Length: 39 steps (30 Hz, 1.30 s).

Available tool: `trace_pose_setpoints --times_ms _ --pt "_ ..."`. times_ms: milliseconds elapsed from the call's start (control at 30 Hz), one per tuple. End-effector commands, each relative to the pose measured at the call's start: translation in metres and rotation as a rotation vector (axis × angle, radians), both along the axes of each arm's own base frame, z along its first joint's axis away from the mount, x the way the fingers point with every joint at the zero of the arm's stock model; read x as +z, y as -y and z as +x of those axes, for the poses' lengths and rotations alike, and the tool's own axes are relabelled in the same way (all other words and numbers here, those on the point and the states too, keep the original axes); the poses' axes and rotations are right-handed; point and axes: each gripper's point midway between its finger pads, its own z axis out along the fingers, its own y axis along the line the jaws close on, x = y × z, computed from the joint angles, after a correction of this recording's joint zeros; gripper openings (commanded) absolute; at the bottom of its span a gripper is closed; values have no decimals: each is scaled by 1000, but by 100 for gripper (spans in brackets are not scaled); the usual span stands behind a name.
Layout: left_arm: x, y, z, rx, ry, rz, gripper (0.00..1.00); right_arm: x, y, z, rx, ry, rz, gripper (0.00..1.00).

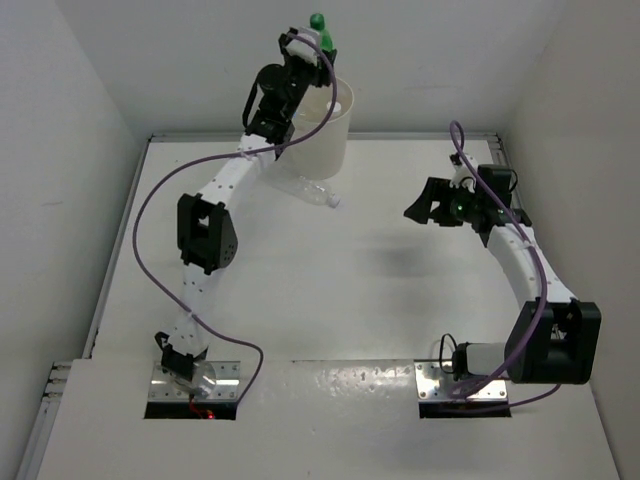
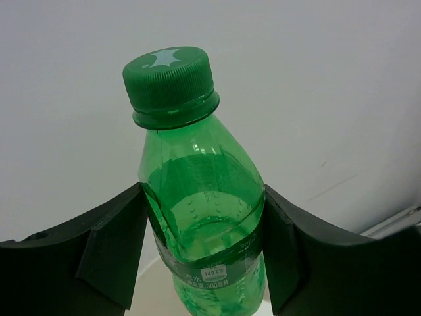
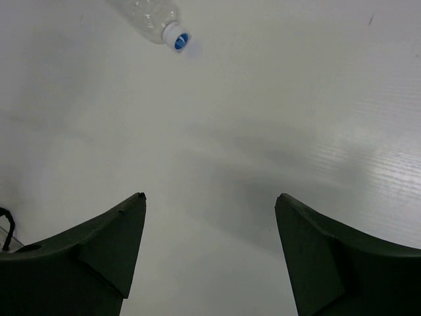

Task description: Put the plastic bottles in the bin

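My left gripper (image 1: 305, 42) is shut on the green bottle (image 1: 320, 30) and holds it cap up above the far rim of the cream-white bin (image 1: 322, 130). In the left wrist view the green bottle (image 2: 197, 210) fills the space between my black fingers (image 2: 115, 243), with both touching its sides. A clear bottle (image 1: 310, 188) with a blue-and-white cap lies on the table right in front of the bin; it also shows in the right wrist view (image 3: 152, 21). My right gripper (image 1: 422, 205) is open and empty, hovering over the table's right half. Another bottle's white cap shows inside the bin.
White walls enclose the table on the left, the back and the right. The left arm's purple cable (image 1: 160, 195) loops out to the left. The right arm's base (image 1: 434, 379) stands at the near right.
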Motion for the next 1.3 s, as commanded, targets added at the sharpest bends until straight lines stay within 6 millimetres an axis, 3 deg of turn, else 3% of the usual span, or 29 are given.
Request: trace_pose_setpoints --times_ms 0,200,267,300,367,400,433,500,667,733,800,833,867,933,967,1000,1067,1100,1167,1200,1233,1267 --pt "63 -37 -5 66 220 -119 14 1 5 -2 -11 31 -16 78" --pt "30 -37 19 96 241 -94 10 -6 6 -2 -20 10 -6 78" --pt "18 -38 26 113 231 -89 17 -9 6 -2 -19 -2 -2 78" --pt "18 -40 27 125 232 -86 35 -9 6 -1 -20 -4 -2 78" --pt "3 -44 37 136 212 -76 56 -8 6 -1 -20 -6 0 78" --pt "3 -44 37 136 211 -76 76 -8 6 -1 -20 -5 -3 78" --pt "4 -42 36 126 204 -66 87 -8 5 0 -14 -7 -5 78" --pt "19 -41 28 112 222 -53 99 -8 5 0 -13 -7 -4 78" --pt "46 -46 5 79 191 3 99 -4 1 2 -5 6 12 78" --pt "65 -59 -15 34 157 -11 99 0 -1 1 -1 15 18 78" --pt "62 -55 -34 -66 97 56 99 1 -1 0 3 23 14 78" --pt "42 -50 -41 -127 47 115 96 1 -1 -1 4 24 13 78" --pt "62 -39 -80 -259 95 207 92 4 -1 -3 12 40 5 78" --pt "22 -28 -105 -363 23 402 85 1 -1 -9 15 37 -1 78" --pt "14 -12 -134 -482 51 505 76 0 -1 -11 23 39 -6 78" --pt "-4 -14 -161 -556 -18 584 72 -5 -1 -15 26 27 -9 78" --pt "-34 -2 -188 -618 31 769 69 -3 0 -17 33 40 -14 78" --pt "-56 -5 -207 -649 -39 840 68 -3 -1 -18 36 40 -16 78" --pt "-89 8 -225 -674 -5 1017 68 -5 -1 -19 46 37 -20 78" --pt "-117 1 -229 -645 -75 1102 68 -5 -1 -18 51 40 -24 78" --pt "-122 3 -230 -627 -60 1162 66 -6 -1 -18 50 33 -23 78" --pt "-145 14 -239 -658 -40 1252 66 -5 -1 -17 50 35 -23 78"
